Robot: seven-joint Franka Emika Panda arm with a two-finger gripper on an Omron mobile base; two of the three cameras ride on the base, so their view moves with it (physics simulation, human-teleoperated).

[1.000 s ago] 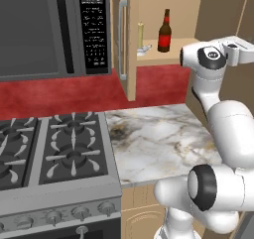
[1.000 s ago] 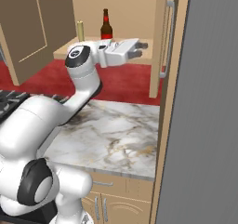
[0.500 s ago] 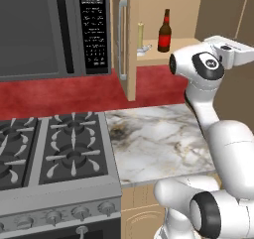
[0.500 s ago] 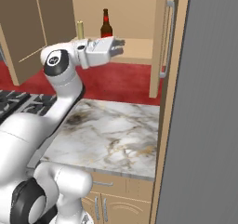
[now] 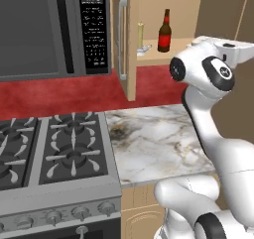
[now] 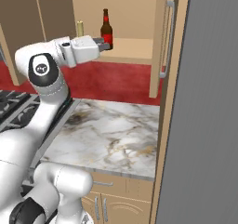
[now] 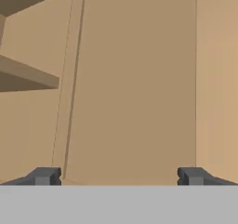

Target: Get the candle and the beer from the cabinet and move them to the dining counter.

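The beer [image 6: 107, 29] stands upright on the shelf of the open cabinet [image 6: 135, 51], with the candle [image 5: 141, 35] just to its left; in the right base view the robot's hand covers the candle's holder. The gripper [image 7: 119, 176], raised in front of the shelf, has its jaws spread wide and holds nothing, facing a plain tan cabinet panel [image 7: 135, 79]

Glossy white rounded arm segments, dark circular joint caps, boxy white hand, dark grey pincer [image 6: 105, 44] tips.
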